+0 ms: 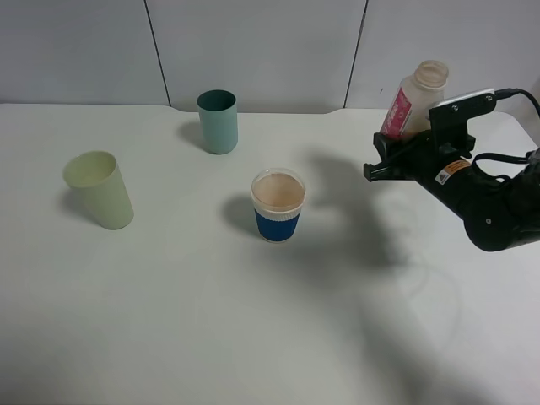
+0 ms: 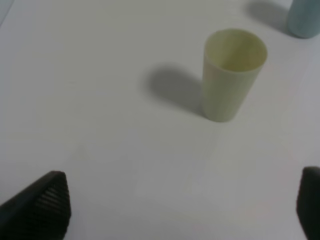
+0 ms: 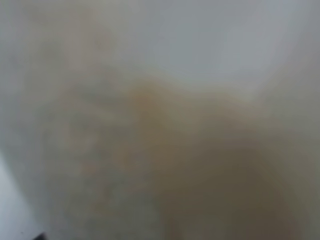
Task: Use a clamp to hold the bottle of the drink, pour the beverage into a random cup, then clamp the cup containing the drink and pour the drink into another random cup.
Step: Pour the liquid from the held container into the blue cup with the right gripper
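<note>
Count: three cups, one bottle, two grippers, all on or above one white table [image 1: 253, 337].

1. Left gripper [image 2: 177, 207]: seen in its wrist view only. Its two black, ribbed fingertips [image 2: 47, 202] stand spread wide apart, with nothing between them and bare table below.
2. Pale green tumbler [image 1: 99, 190]: plain, smooth plastic, tapered, upright at far left.
3. Teal tumbler [image 1: 218, 121]: plain, tapered, darker inside, upright near the back edge, well apart from the others.
4. Blue-banded cup [image 1: 278, 205]: short, with a ribbed blue band below a white rim, upright near the table centre. It is still empty, its inner wall beige-pink.
5. Bottle [image 1: 413, 101]: translucent plastic, wide round neck, red-pink label down one side. It is off the table at far right, neck uppermost, leaning slightly.
6. Right gripper [image 1: 413, 139]: black body with a pale plate, jaws pressed against the bottle's lower body, pinching it. Its wrist view is blurred grey and beige only.
</note>
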